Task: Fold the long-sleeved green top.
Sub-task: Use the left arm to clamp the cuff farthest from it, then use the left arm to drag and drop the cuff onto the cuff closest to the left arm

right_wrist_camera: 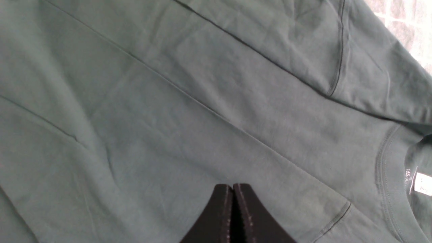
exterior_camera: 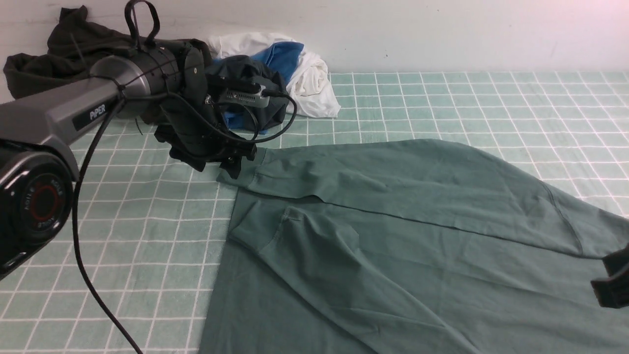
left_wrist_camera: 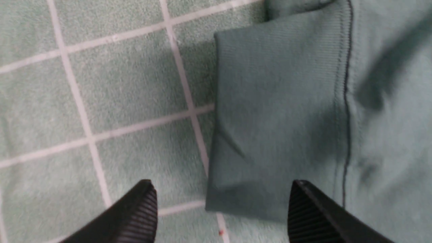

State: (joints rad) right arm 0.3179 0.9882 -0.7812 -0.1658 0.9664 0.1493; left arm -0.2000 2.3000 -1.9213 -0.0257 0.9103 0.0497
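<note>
On the green-checked, cloth-covered desk point(exterior_camera: 442, 98), the green long-sleeved cotton top point(exterior_camera: 393, 236) is spread flat, its near part cut off by the front view's edge. Both sleeves are laid across the body. The heap of dark, blue and white clothes point(exterior_camera: 275, 73) is partly hidden by the left arm. The left gripper point(left_wrist_camera: 221, 185) is held with its fingers point(left_wrist_camera: 141, 209) released over a cuff. The right gripper point(right_wrist_camera: 233, 186) is clenched empty near the collar.

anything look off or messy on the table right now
Nothing damaged or spilled. Two things stand out: a heap of other clothes is bunched at the far edge, and the far sleeve cuff of the green top pokes past the body's side edge onto the checked mat.
</note>
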